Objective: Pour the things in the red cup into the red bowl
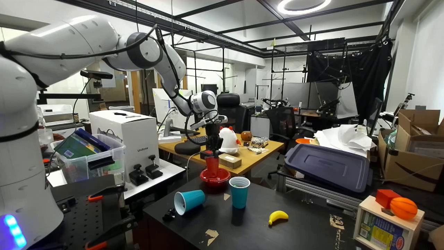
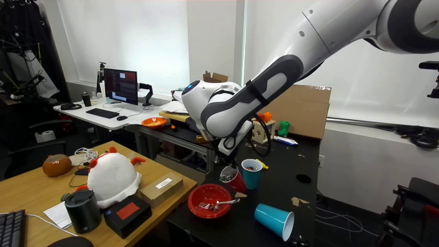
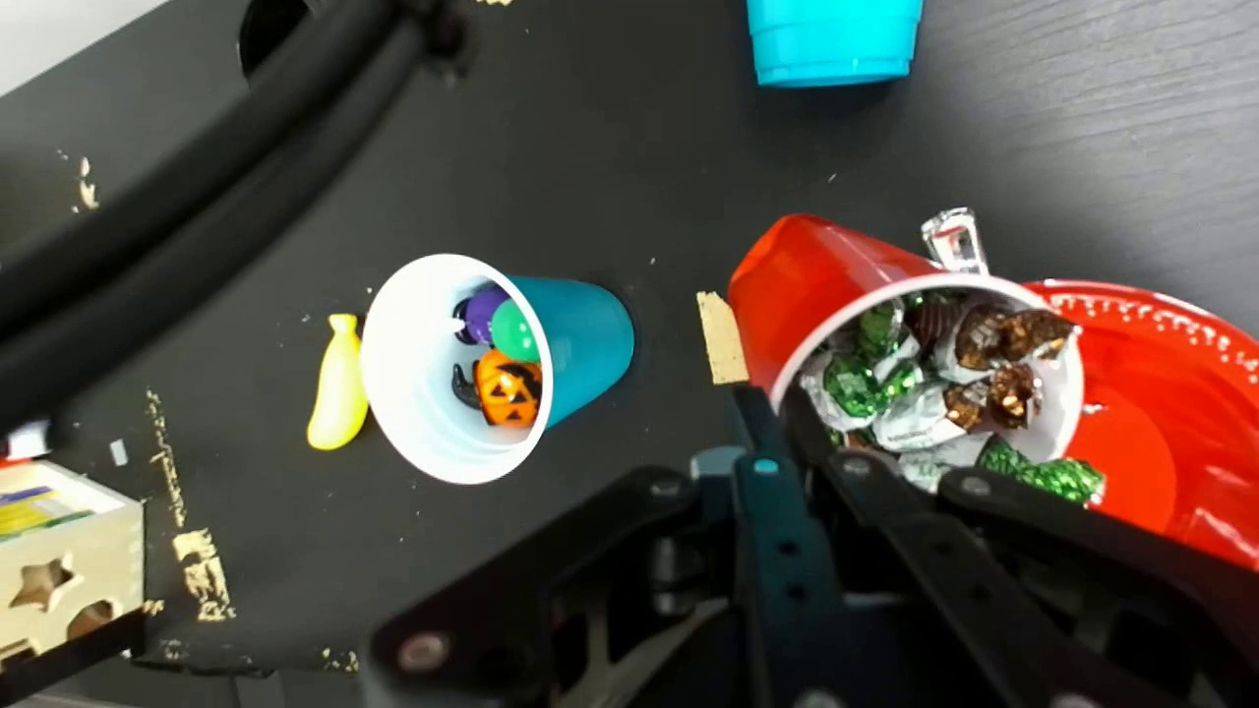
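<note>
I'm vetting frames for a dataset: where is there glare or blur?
In an exterior view, the ring light is blown out white; in an exterior view, the panel behind the monitor looks washed out; in the wrist view, the cables are blurred, and the red bowl shows bright glints.

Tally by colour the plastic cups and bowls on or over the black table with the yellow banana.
Red: 2 (tapered red plastic cup, round shallow red bowl)
Blue: 2 (upright blue plastic cup, blue plastic cup on its side)
Total: 4
</note>
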Controlling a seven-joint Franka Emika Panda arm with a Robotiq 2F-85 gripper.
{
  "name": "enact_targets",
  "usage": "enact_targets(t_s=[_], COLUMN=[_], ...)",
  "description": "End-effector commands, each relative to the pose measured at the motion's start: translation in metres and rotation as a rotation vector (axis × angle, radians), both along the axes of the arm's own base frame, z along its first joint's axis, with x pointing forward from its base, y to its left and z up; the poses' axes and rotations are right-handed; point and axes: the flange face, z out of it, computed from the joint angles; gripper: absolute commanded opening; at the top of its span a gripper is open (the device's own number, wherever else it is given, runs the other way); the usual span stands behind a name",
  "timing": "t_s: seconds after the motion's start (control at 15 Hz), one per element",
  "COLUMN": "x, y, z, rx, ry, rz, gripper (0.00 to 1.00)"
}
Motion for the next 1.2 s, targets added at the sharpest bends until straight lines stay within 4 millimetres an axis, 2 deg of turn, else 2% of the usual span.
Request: enact_targets(t_s=[0.0, 0.4, 1.13], x=[0.015, 0.032, 0.049], y=[0.012, 0.025, 0.002], z=[0.017, 0.032, 0.027], rx=[-0.029, 0.029, 0.168], ry=[-0.04, -0.1, -0.141], rz=[0.027, 0.028, -0.036], gripper=[0.01, 0.01, 0.01])
